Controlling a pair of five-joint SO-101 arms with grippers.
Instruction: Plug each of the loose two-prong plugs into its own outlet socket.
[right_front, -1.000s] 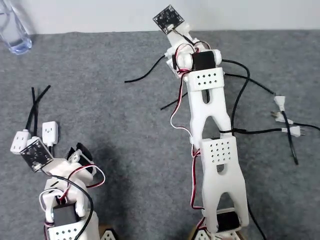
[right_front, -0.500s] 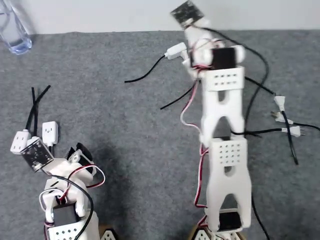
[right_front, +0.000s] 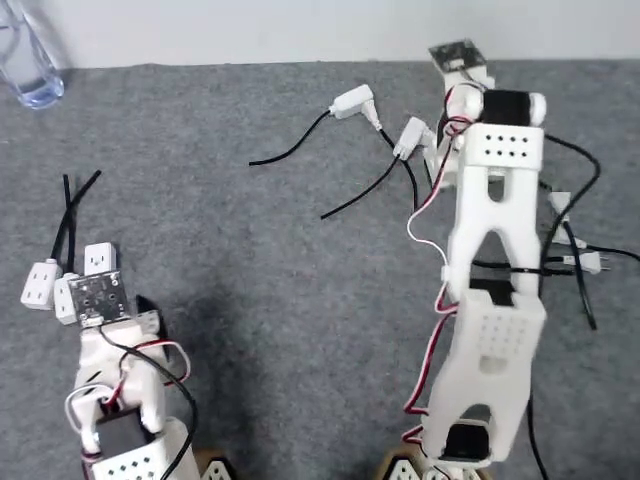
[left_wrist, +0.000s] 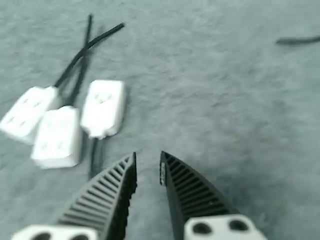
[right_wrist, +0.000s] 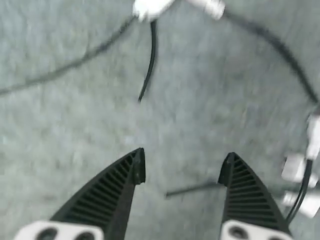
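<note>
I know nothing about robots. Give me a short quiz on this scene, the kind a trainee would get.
1. True or false: the right arm's black ribbed hand is shut on a plug.
2. How many white rectangular outlet sockets lie on the grey carpeted table near the left arm's black ribbed hand?
3. The white two-prong plug nearest the table's far edge is: A) pushed into a socket, B) held by a hand, C) lying loose on the table.

Key: 1) False, it is open and empty. 2) Three. 3) A.
</note>
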